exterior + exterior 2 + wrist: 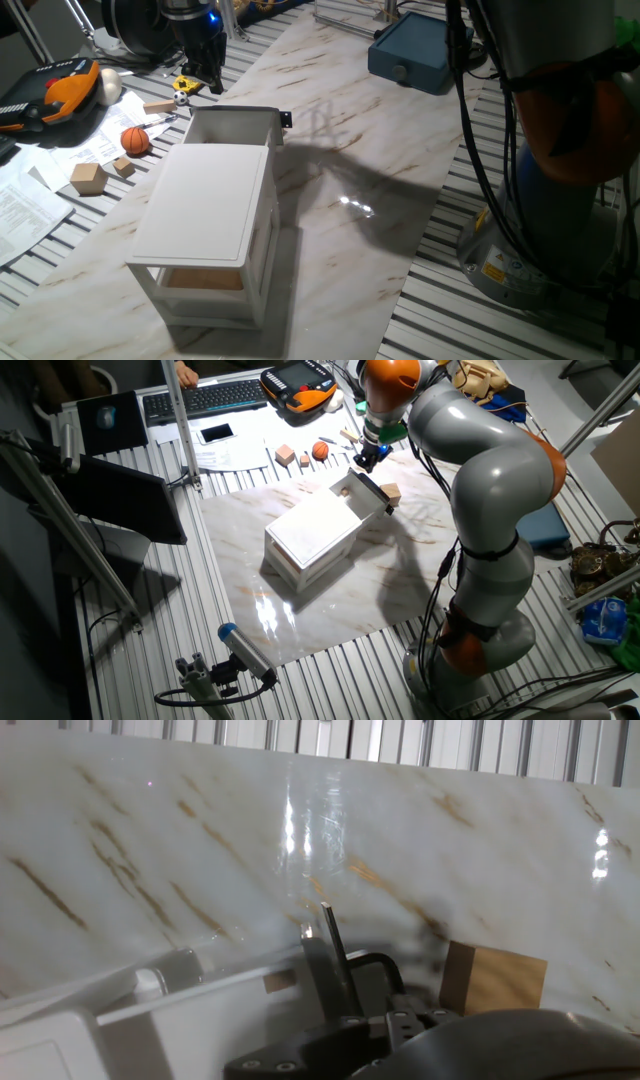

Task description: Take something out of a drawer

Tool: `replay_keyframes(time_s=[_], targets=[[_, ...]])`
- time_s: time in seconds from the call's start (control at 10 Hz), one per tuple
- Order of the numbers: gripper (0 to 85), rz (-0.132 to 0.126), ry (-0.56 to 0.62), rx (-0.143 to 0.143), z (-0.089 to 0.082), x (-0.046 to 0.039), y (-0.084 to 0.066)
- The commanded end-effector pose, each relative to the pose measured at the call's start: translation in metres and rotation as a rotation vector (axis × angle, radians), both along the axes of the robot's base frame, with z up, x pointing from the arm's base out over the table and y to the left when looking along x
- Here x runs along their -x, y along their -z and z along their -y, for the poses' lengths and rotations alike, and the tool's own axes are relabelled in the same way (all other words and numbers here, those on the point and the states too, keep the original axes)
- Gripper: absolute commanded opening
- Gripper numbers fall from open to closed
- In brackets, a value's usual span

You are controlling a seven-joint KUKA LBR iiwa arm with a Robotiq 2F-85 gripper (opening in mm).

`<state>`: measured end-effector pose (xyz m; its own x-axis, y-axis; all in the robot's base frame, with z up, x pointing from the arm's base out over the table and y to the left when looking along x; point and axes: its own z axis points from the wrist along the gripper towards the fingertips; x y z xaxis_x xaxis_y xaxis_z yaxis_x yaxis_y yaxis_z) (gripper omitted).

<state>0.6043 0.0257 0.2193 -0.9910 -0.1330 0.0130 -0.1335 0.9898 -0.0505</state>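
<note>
The white cabinet (205,205) stands on the marble board with its top drawer (232,124) pulled out; the drawer also shows in the other fixed view (360,490). The drawer's black handle (378,966) is close in the hand view. The light-tan wooden block (390,493) lies on the marble just beyond the drawer front, outside the drawer, and shows at the right of the hand view (495,980). My gripper (205,78) hangs above and past the drawer's end (368,457). It is shut and holds nothing.
An orange ball (135,140), small wooden cubes (88,178) and a flat tan piece (158,107) lie left of the cabinet among papers. A blue box (415,52) sits at the back. The orange-and-black pendant (65,88) lies far left.
</note>
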Motion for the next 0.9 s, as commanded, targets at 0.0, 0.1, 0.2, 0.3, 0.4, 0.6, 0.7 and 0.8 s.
replay_keyframes(time_s=[0.0, 0.1, 0.2, 0.3, 0.4, 0.6, 0.7, 0.8], targets=[[0.0, 0.003, -0.005, 0.002, 0.0012, -0.001, 0.001], [0.0, 0.006, -0.008, 0.011, 0.002, 0.0001, -0.0006], [0.0, 0.005, -0.009, 0.006, 0.0016, 0.0005, -0.0005], [0.0, 0.011, -0.01, 0.013, 0.0023, 0.0002, 0.0008], [0.0, 0.019, -0.009, 0.01, 0.0045, -0.0012, 0.0028], [0.0, 0.019, -0.003, 0.003, 0.0021, -0.0003, 0.0013], [0.0, 0.019, -0.002, 0.0, 0.002, -0.0001, 0.0005], [0.0, 0.017, -0.002, 0.0, 0.0033, -0.001, 0.0007]])
